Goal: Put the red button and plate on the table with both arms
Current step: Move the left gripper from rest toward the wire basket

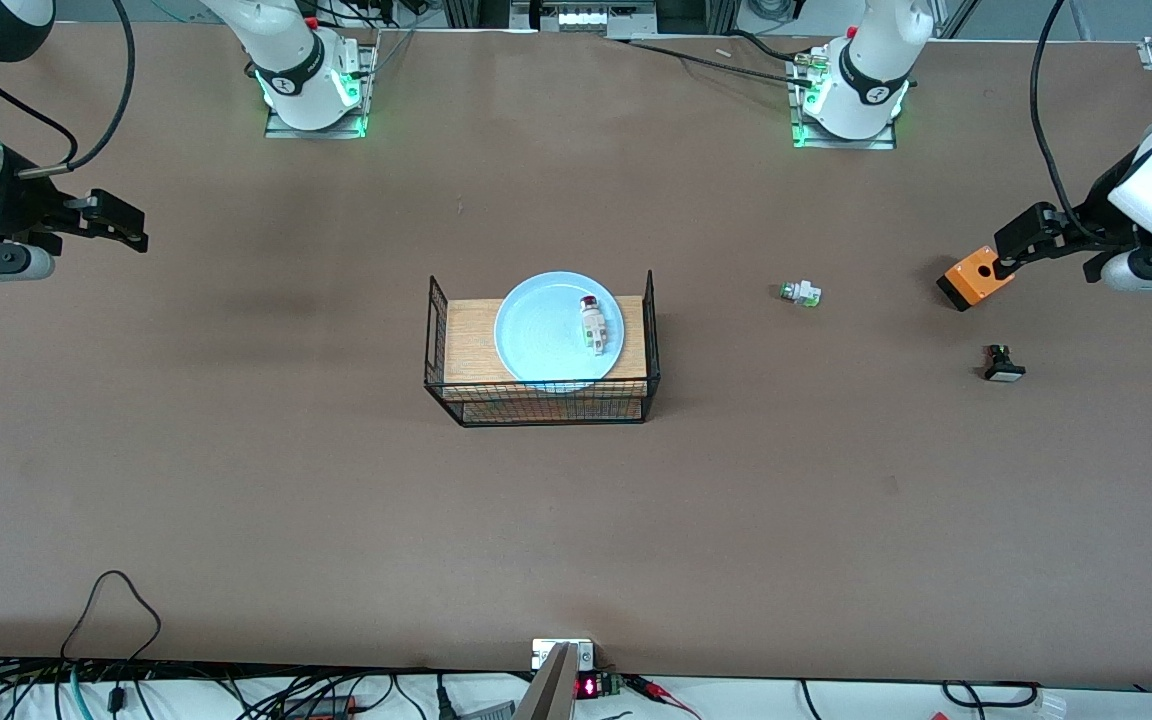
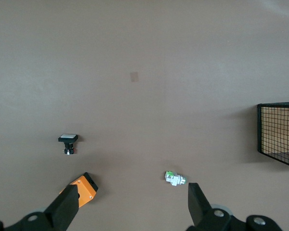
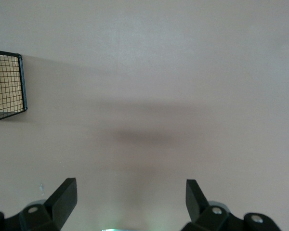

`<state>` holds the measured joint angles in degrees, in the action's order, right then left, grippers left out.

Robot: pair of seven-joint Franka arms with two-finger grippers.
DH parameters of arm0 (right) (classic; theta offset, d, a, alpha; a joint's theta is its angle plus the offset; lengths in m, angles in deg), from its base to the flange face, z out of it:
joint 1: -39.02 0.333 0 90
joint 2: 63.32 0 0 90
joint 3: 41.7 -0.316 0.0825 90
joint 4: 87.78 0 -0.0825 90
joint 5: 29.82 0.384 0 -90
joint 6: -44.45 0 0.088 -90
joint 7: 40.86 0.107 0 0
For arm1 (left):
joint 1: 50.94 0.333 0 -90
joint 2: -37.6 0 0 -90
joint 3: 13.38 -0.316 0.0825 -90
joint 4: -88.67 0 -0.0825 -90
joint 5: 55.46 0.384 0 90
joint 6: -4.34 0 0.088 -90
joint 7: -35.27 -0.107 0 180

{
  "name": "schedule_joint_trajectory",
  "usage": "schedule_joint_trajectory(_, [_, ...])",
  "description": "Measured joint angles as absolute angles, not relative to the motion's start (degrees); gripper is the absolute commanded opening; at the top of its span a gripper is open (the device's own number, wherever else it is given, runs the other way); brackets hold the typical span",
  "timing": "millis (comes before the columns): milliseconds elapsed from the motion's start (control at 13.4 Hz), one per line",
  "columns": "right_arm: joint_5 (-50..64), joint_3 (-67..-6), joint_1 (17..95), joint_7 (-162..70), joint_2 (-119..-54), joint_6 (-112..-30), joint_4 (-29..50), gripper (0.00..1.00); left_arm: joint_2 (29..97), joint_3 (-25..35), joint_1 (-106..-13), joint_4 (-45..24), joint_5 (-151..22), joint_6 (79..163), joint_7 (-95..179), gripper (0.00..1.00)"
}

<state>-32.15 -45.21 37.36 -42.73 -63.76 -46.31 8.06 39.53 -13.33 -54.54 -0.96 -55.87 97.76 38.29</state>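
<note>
The pale blue plate lies on the wood top of a black wire rack in the middle of the table. The red button lies on its side on the plate, dark red cap toward the robots' bases. My left gripper hangs open and holds nothing, over the orange box at the left arm's end. My right gripper hangs open and holds nothing, over bare table at the right arm's end. Both are well away from the rack. Neither wrist view shows the plate or the button.
Between the rack and the left gripper lies a white part with a green-clear cap. An orange box and a black part with a white face lie beside it. One rack corner shows in each wrist view.
</note>
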Motion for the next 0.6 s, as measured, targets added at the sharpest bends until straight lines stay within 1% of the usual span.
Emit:
schedule_joint_trajectory(373, [-32.1,-45.2,37.3,-42.7,-64.2,-46.3,8.1,1.0,39.9,-12.5,-55.0,-1.0,-57.6,97.7,38.0,1.0])
schedule_joint_trajectory(598, [-32.1,-45.1,37.3,-42.7,-64.4,-46.3,8.1,1.0,40.8,-7.7,-57.8,-1.0,-57.8,97.2,38.1,1.0])
